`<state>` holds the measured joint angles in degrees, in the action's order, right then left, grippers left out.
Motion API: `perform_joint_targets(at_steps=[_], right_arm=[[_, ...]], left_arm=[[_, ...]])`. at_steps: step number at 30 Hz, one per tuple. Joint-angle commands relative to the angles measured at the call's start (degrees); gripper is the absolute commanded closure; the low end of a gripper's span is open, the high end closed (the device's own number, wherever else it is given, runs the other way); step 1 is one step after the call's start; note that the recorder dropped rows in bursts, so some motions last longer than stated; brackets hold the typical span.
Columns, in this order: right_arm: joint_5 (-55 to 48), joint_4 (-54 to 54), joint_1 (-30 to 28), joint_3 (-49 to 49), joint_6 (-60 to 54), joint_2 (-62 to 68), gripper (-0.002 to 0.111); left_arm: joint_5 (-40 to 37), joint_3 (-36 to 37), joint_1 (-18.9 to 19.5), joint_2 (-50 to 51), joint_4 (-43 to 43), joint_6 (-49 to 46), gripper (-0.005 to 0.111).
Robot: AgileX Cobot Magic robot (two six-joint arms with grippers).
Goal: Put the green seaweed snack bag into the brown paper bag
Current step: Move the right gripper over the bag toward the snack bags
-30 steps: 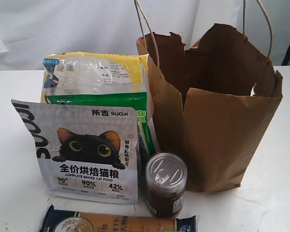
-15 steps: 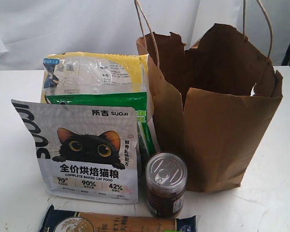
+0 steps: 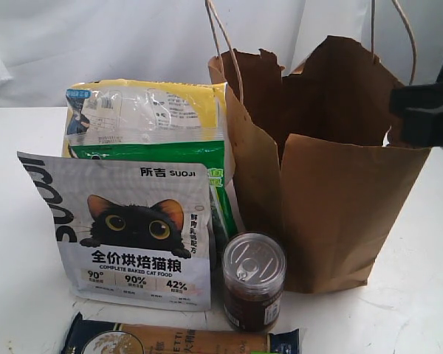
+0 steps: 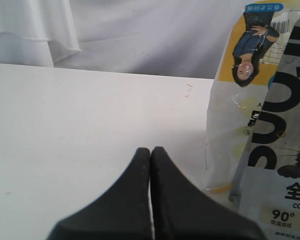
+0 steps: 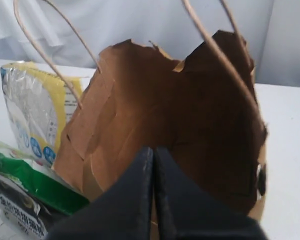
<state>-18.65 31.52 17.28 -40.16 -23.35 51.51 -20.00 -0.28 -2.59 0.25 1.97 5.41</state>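
Matt paper, glossy plastic, shiny metal.
The paper bag (image 3: pixel 332 214) is creased kraft; the green snack bag (image 3: pixel 170 152) and yellow bag (image 3: pixel 144 110) are plastic film; the jar lid (image 3: pixel 255 259) is bright metal.

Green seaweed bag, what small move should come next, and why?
Probably open the shut right gripper and head for the green seaweed snack bag: it stands between the yellow bag and cat-food pouch, outside the brown paper bag.

The cat-food pouch (image 3: pixel 118 230) hides most of the green seaweed snack bag (image 3: pixel 170 153).
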Motion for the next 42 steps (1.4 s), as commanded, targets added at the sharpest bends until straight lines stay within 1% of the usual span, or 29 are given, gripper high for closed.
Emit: perform_joint_targets(at_steps=[1,6,11,16,21,25,28,30,33,35,38,42], right_arm=[[-0.20,4.70,3.50,-0.24,-8.14,2.15,0.108],[-2.01,7.48,6.05,-3.14,-11.38,2.65,0.108],[-9.91,8.85,6.05,-10.35,-14.03,5.71,0.108],[-16.38,15.47,6.05,-15.65,-21.33,10.02,0.108],[-25.26,23.36,6.05,-18.14,-31.67,15.07,0.108],[-29.30,24.90,6.05,-19.72,-37.57,17.27,0.097],[-31.50,24.79,6.05,-20.79,-42.55,18.40,0.084],[-32.38,25.09,6.05,-21.07,-46.82,18.81,0.073],[-32.38,25.96,6.05,-21.07,-51.28,19.31,0.061],[-32.27,26.27,6.05,-21.07,-52.20,20.02,0.055],[-32.14,26.39,6.05,-21.07,-54.10,21.56,0.050],[-31.60,28.03,6.05,-21.07,-57.09,24.46,0.049]], left_arm=[[0.54,0.28,-0.31,-0.25,0.14,0.08,0.107],[0.54,0.28,-0.31,-0.25,0.14,0.08,0.107],[0.54,0.28,-0.31,-0.25,0.14,0.08,0.107],[0.54,0.28,-0.31,-0.25,0.14,0.08,0.107],[0.54,0.28,-0.31,-0.25,0.14,0.08,0.107],[0.54,0.28,-0.31,-0.25,0.14,0.08,0.107],[0.54,0.28,-0.31,-0.25,0.14,0.08,0.107],[0.54,0.28,-0.31,-0.25,0.14,0.08,0.107],[0.54,0.28,-0.31,-0.25,0.14,0.08,0.107],[0.54,0.28,-0.31,-0.25,0.14,0.08,0.107],[0.54,0.28,-0.31,-0.25,0.14,0.08,0.107],[0.54,0.28,-0.31,-0.25,0.14,0.08,0.107]])
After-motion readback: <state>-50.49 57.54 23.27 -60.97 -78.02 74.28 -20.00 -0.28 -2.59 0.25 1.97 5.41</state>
